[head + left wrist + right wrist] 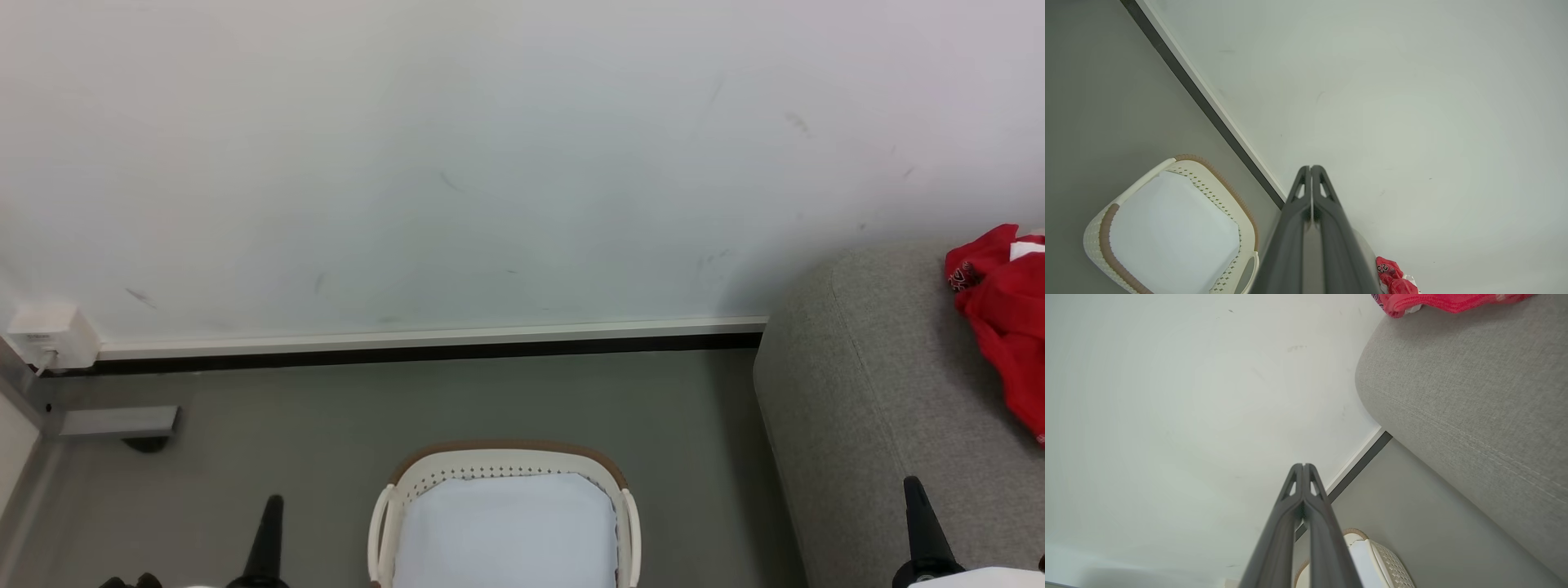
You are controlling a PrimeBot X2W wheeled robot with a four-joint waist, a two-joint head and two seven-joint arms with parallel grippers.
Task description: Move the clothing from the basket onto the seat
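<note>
The red jersey (1008,322) lies bunched on the grey sofa (882,392) at the right edge of the head view, its white label showing; a red bit of the jersey (1396,279) and its crumpled edge (1447,302) show in the wrist views too. The cream basket (506,469) with the brown rim stands on the floor at bottom centre, holding a flat white pad (506,531). My left gripper (269,510) is shut and bare, left of the basket. My right gripper (918,502) is shut and bare in front of the sofa, well short of the jersey.
A white wall with a pale skirting board (433,335) runs behind the basket. A white socket box (53,335) and a grey bracket (118,422) sit at the far left. Grey floor (457,400) spreads between wall, basket and sofa.
</note>
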